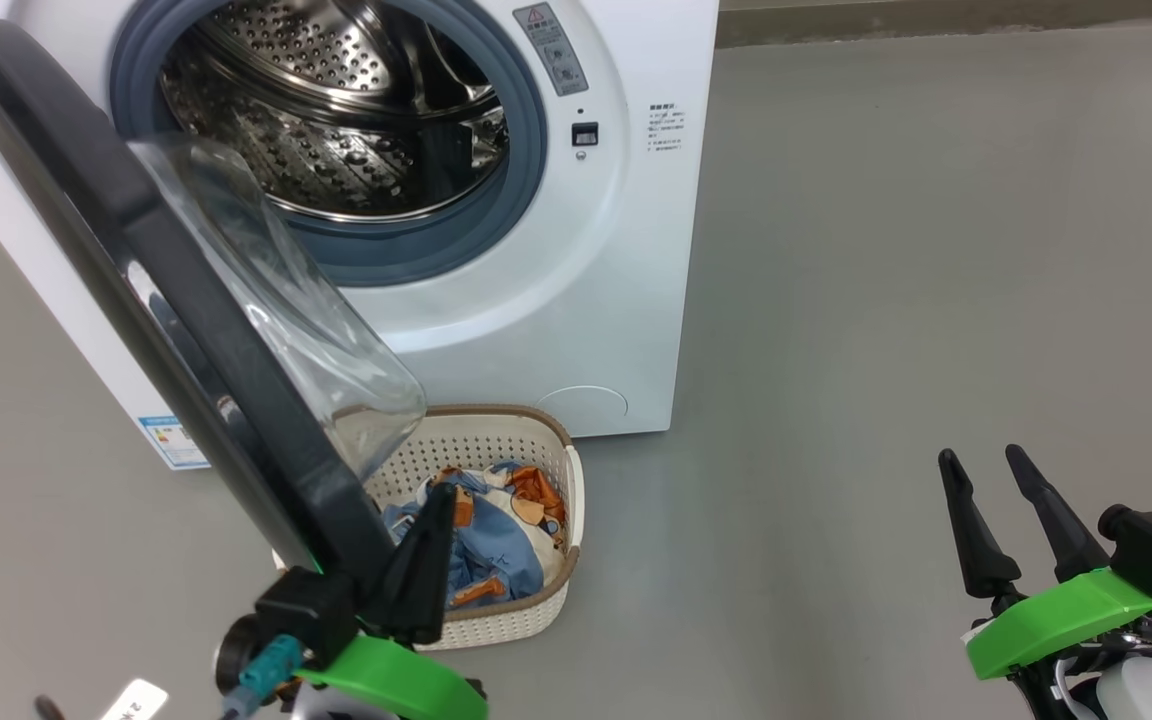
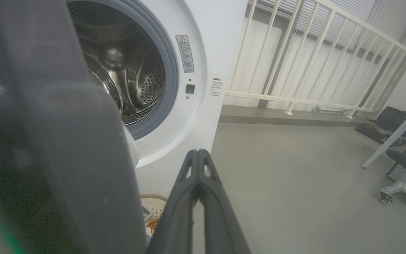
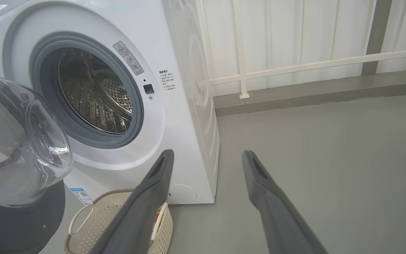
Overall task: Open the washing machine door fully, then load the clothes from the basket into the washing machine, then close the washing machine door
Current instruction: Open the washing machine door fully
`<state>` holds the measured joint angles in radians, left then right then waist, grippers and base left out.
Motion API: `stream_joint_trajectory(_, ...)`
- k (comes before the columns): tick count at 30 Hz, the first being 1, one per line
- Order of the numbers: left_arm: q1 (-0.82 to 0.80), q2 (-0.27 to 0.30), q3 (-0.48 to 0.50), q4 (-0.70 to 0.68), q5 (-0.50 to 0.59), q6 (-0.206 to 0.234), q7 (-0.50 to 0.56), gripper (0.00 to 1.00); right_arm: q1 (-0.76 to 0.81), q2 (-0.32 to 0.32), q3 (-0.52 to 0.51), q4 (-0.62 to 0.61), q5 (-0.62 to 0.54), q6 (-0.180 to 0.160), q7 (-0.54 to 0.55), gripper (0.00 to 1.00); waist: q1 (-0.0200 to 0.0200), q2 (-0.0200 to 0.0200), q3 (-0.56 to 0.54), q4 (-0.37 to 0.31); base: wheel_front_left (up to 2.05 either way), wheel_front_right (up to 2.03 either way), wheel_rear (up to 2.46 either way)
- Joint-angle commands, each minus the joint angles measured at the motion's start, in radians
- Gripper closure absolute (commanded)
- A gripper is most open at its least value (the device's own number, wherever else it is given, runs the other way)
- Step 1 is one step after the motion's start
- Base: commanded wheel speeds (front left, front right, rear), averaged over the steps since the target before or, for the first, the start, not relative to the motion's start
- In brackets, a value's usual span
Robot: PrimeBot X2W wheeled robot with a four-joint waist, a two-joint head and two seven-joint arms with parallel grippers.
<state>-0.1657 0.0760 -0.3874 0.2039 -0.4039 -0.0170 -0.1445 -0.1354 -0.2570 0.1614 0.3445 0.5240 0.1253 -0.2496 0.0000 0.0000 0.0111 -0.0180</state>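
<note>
Black door (image 1: pixel 256 430), white machine (image 1: pixel 586 300), cream perforated basket (image 1: pixel 496 440), blue-and-orange printed clothes (image 1: pixel 496 550).

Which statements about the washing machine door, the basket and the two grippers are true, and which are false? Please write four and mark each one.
1. The washing machine door stands open. True.
2. The basket is empty. False: the clothes lie in it.
3. The left gripper is shut. True.
4. The right gripper holds a garment. False: it is open and holds nothing.
</note>
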Motion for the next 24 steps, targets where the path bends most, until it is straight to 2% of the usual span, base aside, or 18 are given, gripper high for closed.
stream_joint_trajectory(1, -0.05, 0.003, 0.04, -0.013, -0.012, 0.0, -0.015, 1.0, -0.03, -0.018, 0.02, -0.018, -0.007, 0.005, -0.012, 0.0, 0.0, 0.0, -0.001, -0.001, 0.0, 0.0, 0.0)
stream_joint_trajectory(12, -0.061, 0.01, 0.098, 0.06, -0.048, 0.028, -0.048, 1.0, -0.02, -0.022, 0.025, -0.008, 0.0, 0.005, -0.012, 0.0, 0.0, 0.0, -0.01, 0.012, 0.0, 0.0, 0.0)
stream_joint_trajectory(24, -0.03, 0.031, 0.118, 0.047, -0.069, 0.044, -0.05, 1.0, -0.013, -0.01, 0.017, -0.004, 0.005, 0.005, -0.012, 0.0, 0.0, 0.0, -0.012, 0.103, 0.0, 0.0, 0.0)
